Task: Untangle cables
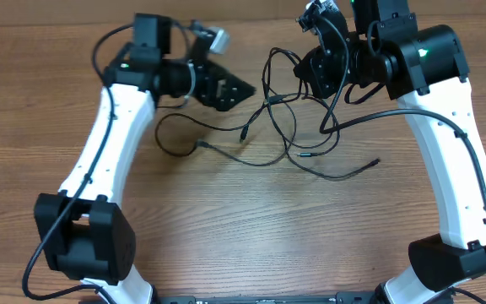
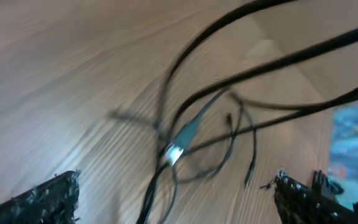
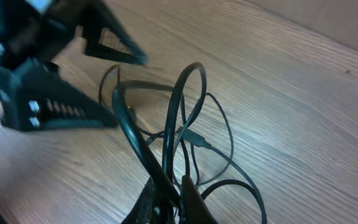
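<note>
The left pincer (image 1: 230, 95) stands with its jaws wide apart and nothing between them. Its own camera shows a finger at each lower corner, with the cables (image 1: 266, 103) hanging in the air beyond the gap. The right pincer (image 3: 173, 200) is closed tight on the cables, clamping strands that rise from its fingertips in a tall upright loop.

As a whole the tangle runs left to right over the far half of the table, between the two pincers. The cables are thin, black and limp, and they cross each other in a knot near the middle. One wide loop lies to the left, beside the left arm (image 1: 112, 143). Loose ends with small plugs trail toward the near side and to the right — the rightmost points right. The knot lies near the left pincer, and strands climb from it to the right one.
</note>
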